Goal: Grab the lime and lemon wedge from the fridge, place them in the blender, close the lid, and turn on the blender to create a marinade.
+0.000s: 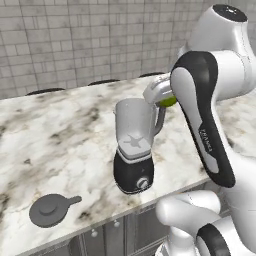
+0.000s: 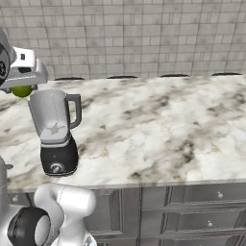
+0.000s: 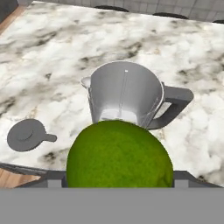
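My gripper [image 1: 166,100] is shut on the lime [image 1: 168,102], a round green ball. It hangs well above the counter, beside the open top of the blender [image 1: 133,150]. From the right base the lime [image 2: 21,91] sits under the hand, up and left of the blender [image 2: 55,134]. In the hand view the lime [image 3: 119,155] fills the foreground between the fingers of the gripper [image 3: 119,175]. The clear jar [image 3: 124,94] stands open just beyond it, handle to the right. The dark grey lid [image 1: 50,210] lies flat on the counter left of the blender, and also shows as the lid [image 3: 26,134].
The marble counter [image 1: 60,135] runs wide to both sides, with more bare counter [image 2: 158,120] right of the blender. A grey tiled wall [image 2: 144,33] backs it. Grey drawers [image 2: 192,202] sit below the front edge.
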Controlling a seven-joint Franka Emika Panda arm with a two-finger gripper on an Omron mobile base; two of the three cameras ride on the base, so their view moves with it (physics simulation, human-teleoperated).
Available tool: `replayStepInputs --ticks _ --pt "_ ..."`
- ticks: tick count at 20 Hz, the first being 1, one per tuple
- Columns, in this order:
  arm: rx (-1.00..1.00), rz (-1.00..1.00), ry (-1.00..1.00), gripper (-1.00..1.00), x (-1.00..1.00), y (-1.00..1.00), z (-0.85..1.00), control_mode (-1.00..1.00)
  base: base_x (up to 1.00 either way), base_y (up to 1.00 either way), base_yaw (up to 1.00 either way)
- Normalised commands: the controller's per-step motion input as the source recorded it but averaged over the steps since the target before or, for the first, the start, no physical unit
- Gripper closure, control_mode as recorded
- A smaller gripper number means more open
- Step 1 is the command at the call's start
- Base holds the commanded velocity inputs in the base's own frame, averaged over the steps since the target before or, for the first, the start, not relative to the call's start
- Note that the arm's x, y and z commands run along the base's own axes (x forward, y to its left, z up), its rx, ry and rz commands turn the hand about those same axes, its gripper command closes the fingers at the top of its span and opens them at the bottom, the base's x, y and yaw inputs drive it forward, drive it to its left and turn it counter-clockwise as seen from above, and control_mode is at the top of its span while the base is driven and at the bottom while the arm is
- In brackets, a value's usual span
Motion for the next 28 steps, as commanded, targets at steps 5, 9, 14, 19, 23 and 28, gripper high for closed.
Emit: replayStepInputs --ticks 5,9,14,19,23,28 --pt "-0.08 0.0 0.0 1.0 1.0 0.15 -0.53 -1.0 0.0 0.0 0.0" --pt "-0.06 0.0 0.01 1.0 1.0 0.23 -0.64 -1.0 0.0 0.0 0.0" --pt "-0.02 0.0 0.04 1.0 0.96 0.3 -0.55 -1.0 0.0 0.0 0.0" --pt "0.0 0.0 0.09 1.0 0.69 0.11 -0.31 -1.0 0.0 0.0 0.0" --pt "0.0 0.0 0.03 -1.0 0.47 0.03 -0.13 -1.0 0.0 0.0 0.0" --pt "0.0 0.0 0.04 -1.0 0.23 0.02 -0.02 -1.0 0.0 0.0 0.0"
